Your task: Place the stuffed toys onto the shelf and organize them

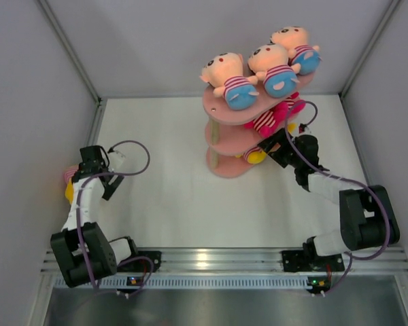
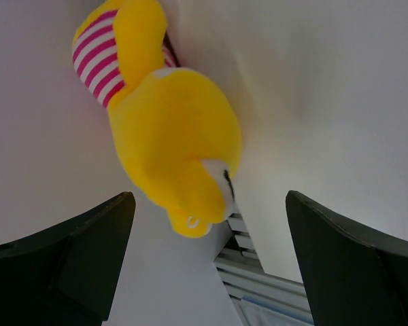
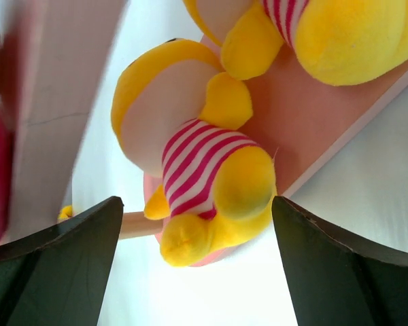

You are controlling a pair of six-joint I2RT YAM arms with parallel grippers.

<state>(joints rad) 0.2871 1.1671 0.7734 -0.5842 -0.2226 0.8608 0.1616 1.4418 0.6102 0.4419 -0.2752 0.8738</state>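
The pink three-tier shelf (image 1: 221,109) stands at the back middle-right. Three peach-faced toys in blue shorts (image 1: 241,88) lie on its top board, and magenta-limbed toys (image 1: 272,119) lie on the middle board. My right gripper (image 1: 268,151) is open, right by a yellow striped toy (image 1: 256,156) on the bottom board. In the right wrist view that toy (image 3: 204,183) lies just ahead of the open gripper (image 3: 197,272), untouched, with another yellow toy (image 3: 326,34) behind it. My left gripper (image 1: 85,173) is open next to a yellow striped toy (image 1: 69,183) at the left wall. In the left wrist view that toy (image 2: 170,136) lies against the wall ahead of the open gripper (image 2: 211,265).
White walls enclose the table on the left, back and right. A metal rail (image 1: 217,261) runs along the near edge by the arm bases. A pale shelf post (image 3: 136,224) shows beside the yellow toy in the right wrist view.
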